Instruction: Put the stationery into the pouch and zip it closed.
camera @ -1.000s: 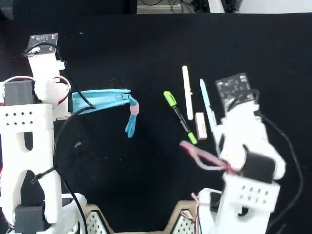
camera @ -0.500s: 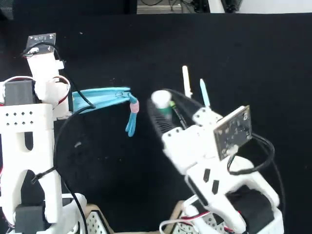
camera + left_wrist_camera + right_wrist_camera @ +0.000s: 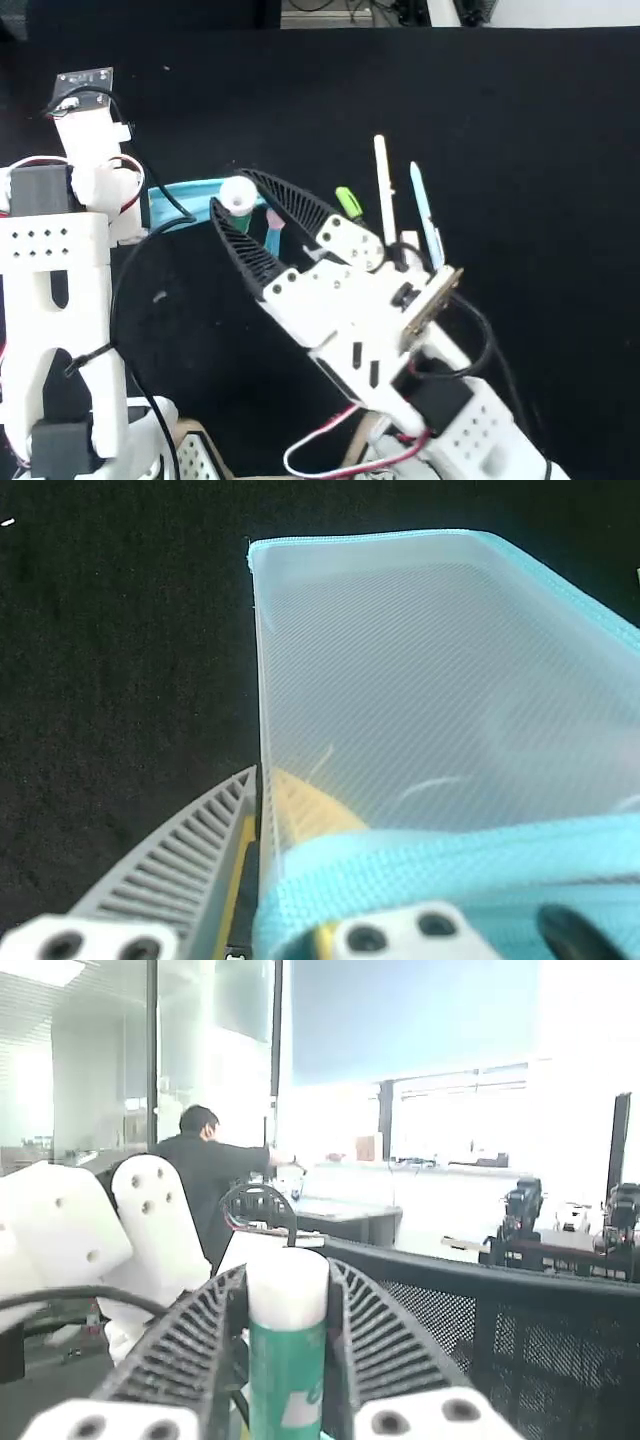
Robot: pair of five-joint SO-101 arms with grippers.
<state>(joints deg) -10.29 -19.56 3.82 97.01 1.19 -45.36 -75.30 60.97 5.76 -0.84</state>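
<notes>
1. Firstly, at the far left, the left gripper point(image 3: 262, 792) was closed on one end of the pouch point(image 3: 420, 700). It pinched the translucent wall between a grey finger and a yellow pad. The pouch was held above the black table point(image 3: 520, 120), stretching rightward from that arm.
2. Seen through that wall, the pouch looked empty, so I judged that nothing had been packed yet. Whether the zip stood open could not be told.
3. Next to the right, the right gripper point(image 3: 233, 190) hung over the pouch's free end, close to the pink zip pull point(image 3: 274, 220). Its jaws were parted only as wide as the glue stick point(image 3: 288, 1370), which they clamped roughly upright with the white cap uppermost.
4. Farther right, a green highlighter point(image 3: 348, 203), a white pen point(image 3: 383, 185) and a pale blue pen point(image 3: 424, 205) lay on the table. They sat near one another and well apart from the pouch.
5. Overall, the task seemed barely begun. One item was lifted and carried to the pouch but not yet inside. At least three more waited on the table, and the zipping remained to be done.
</notes>
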